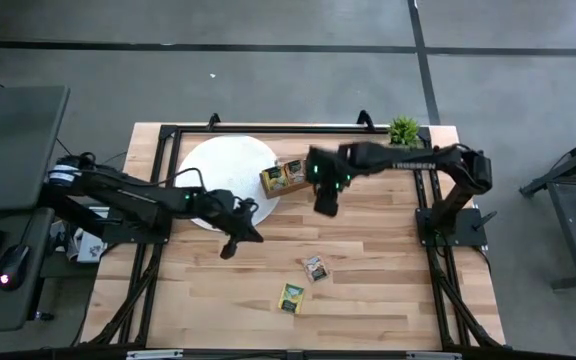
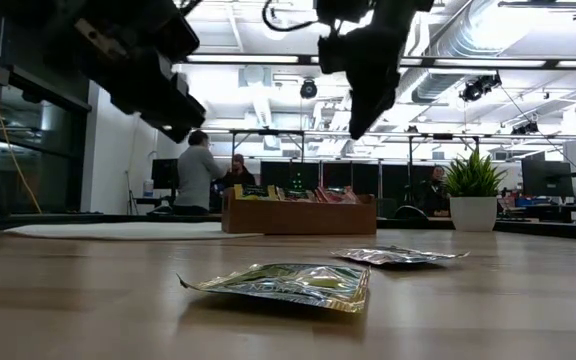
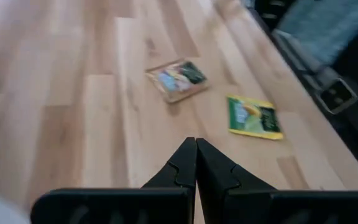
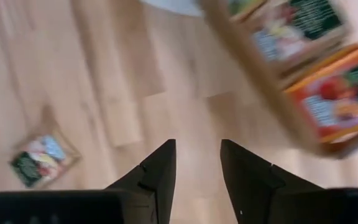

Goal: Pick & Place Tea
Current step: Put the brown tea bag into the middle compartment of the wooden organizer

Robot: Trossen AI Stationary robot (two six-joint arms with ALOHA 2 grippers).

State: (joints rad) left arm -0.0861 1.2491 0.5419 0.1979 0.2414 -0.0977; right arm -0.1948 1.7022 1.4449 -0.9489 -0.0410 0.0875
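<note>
Two tea packets lie loose on the wooden surface [image 1: 368, 300], near its front edge: a green-and-yellow packet [image 1: 291, 297] and, just beyond it, a tan packet [image 1: 316, 268] with a dark label patch. They sit near each other without touching. More packets stand in the brown wooden tray [image 1: 286, 177], which rests beside a round white mat [image 1: 218, 170] toward the back of the surface; pink-red and green ones show in its compartments in the right wrist view.

The right hand [image 1: 327, 203] hangs above the bare surface just in front of the tray, its two dark fingers [image 4: 160, 171] standing moderately apart with nothing between them. The left hand [image 1: 233, 243] hovers over the surface by the mat's front edge, its fingers [image 3: 182, 168] pressed together on nothing, well apart from the two loose packets.

A small potted plant [image 1: 404, 129] stands at the back right corner. People show in the room behind in the low view.
</note>
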